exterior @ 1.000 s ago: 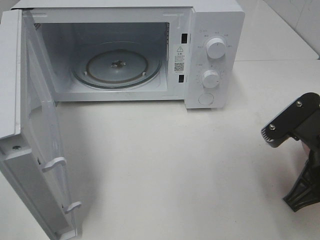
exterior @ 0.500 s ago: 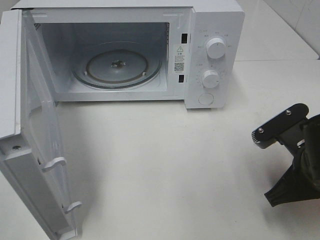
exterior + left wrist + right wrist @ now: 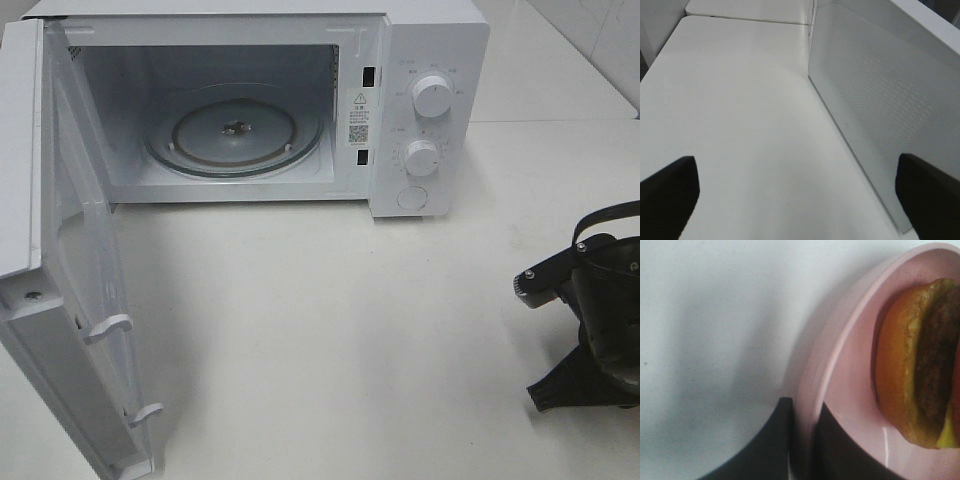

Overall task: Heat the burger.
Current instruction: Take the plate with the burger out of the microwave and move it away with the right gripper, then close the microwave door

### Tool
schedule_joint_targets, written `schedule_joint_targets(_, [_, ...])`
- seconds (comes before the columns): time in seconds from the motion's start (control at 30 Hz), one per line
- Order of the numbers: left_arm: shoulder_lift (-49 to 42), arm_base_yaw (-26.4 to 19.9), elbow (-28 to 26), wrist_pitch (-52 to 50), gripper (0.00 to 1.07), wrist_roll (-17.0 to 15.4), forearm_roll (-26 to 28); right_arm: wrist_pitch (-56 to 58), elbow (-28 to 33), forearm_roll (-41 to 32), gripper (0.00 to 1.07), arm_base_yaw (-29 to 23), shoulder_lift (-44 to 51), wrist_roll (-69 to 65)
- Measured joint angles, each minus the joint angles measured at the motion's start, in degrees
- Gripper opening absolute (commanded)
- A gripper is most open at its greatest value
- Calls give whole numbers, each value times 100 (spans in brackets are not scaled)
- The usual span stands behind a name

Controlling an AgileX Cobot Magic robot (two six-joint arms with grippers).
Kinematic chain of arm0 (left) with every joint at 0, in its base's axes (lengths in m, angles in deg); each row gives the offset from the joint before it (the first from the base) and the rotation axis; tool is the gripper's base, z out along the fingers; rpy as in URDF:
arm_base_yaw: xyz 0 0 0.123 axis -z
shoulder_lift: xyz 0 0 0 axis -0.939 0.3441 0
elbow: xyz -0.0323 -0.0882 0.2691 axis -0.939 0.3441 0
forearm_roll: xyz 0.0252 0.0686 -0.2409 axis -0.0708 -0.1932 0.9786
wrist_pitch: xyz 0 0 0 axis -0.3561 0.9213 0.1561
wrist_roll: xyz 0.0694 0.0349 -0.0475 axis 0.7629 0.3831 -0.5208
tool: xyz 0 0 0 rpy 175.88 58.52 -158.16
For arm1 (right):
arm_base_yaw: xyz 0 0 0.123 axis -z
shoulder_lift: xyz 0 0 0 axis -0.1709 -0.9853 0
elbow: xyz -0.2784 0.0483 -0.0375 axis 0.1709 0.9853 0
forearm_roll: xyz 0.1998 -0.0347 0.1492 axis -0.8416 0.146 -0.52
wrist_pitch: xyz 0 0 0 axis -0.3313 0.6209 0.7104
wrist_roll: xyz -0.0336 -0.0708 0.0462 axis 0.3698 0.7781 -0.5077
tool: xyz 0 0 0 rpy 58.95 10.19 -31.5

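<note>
My right arm (image 3: 590,320) has swung round at the tabletop's (image 3: 330,330) right edge, its wrist now turned toward the camera.

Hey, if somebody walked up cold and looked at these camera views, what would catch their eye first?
Probably the white microwave at the back of the table, its door swung wide open toward the left and the glass turntable inside bare. Next, in the right wrist view, the right gripper pinching the rim of a pink plate that carries the burger.
</note>
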Motion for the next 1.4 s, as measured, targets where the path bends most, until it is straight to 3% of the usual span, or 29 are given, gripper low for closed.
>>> schedule_joint_targets(0.4, [0, 0, 0, 0, 100, 0, 0, 0, 0, 281, 16, 74, -172, -487])
schedule_joint_targets(0.5, [0, 0, 0, 0, 100, 0, 0, 69, 0, 315, 25, 74, -166, -487])
schedule_joint_targets(0.53, [0, 0, 0, 0, 100, 0, 0, 80, 0, 315, 33, 74, -132, -487])
schedule_joint_targets(0.57, [0, 0, 0, 0, 100, 0, 0, 80, 0, 315, 33, 74, -132, -487])
schedule_joint_targets(0.6, [0, 0, 0, 0, 100, 0, 0, 80, 0, 309, 41, 74, -52, -487])
schedule_joint_targets(0.77, [0, 0, 0, 0, 100, 0, 0, 63, 6, 201, 54, 74, 350, -367])
schedule_joint_targets(0.93, [0, 0, 0, 0, 100, 0, 0, -447, 17, -384, 73, 74, 1295, 487])
schedule_joint_targets(1.07, [0, 0, 0, 0, 100, 0, 0, -716, 17, -710, 78, 74, 1793, 928])
schedule_joint_targets(1.2, [0, 0, 0, 0, 100, 0, 0, -871, 17, -1020, 78, 74, 2280, 1438])
schedule_joint_targets(1.27, [0, 0, 0, 0, 100, 0, 0, -911, 11, -1633, 77, 74, 3014, 2349])
schedule_joint_targets(1.37, [0, 0, 0, 0, 100, 0, 0, -905, 11, -1799, 77, 74, 3151, 2584])
schedule_joint_targets(1.4, [0, 0, 0, 0, 100, 0, 0, -871, 6, -2246, 77, 74, 3455, 3260])
